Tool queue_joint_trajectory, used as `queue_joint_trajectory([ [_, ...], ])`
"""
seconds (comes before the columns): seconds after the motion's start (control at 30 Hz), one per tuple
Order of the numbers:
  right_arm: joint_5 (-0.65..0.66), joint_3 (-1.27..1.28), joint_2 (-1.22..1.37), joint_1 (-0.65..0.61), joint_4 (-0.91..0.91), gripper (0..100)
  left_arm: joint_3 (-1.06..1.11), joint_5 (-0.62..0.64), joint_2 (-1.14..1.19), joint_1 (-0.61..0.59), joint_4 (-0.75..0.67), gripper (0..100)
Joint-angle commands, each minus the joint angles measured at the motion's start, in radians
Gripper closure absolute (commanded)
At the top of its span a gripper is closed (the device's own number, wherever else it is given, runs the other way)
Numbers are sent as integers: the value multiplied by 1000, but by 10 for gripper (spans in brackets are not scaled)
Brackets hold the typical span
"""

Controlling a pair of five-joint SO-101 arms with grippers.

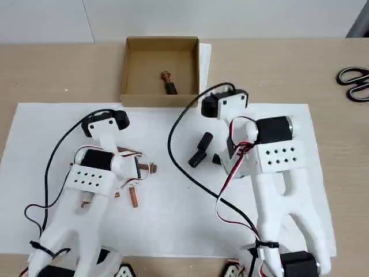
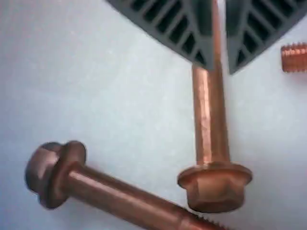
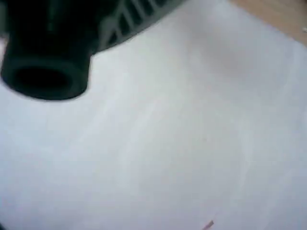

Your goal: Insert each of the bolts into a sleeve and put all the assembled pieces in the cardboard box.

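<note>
I've got the left hand [image 2: 218, 50] just above a copper bolt [image 2: 208, 124] on the white paper [image 1: 173, 219]. The right hand [image 1: 223, 157] grips a black sleeve [image 3: 45, 67]. The cardboard box [image 1: 131, 69] is at twelve o'clock on the wooden desk [image 1: 52, 69], with scissors [image 1: 354, 83] at two.

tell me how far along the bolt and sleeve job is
One assembled piece lies in the cardboard box. In hand: the left gripper is empty above a bolt, the right gripper is shut on a black sleeve. Left: joining those, plus the loose bolts and sleeves on the paper.
</note>
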Motion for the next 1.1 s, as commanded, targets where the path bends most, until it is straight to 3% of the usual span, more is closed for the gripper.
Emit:
queue_joint_trajectory([
  [0.0, -11, 2, -36, 7, -19, 995, -12, -11, -12, -2, 11, 992],
  [0.2, -11, 0, -36, 4, -33, 995, -10, -11, -6, -2, 11, 975],
  [0.4, -11, 0, -36, 4, -47, 995, -7, -11, -9, -2, 15, 840],
  [0.6, -11, 2, -36, 4, -53, 995, -2, -11, -5, 0, 6, 840],
  [1.07, -11, 2, -36, 4, -53, 995, 105, -12, -3, -2, -158, 839],
])
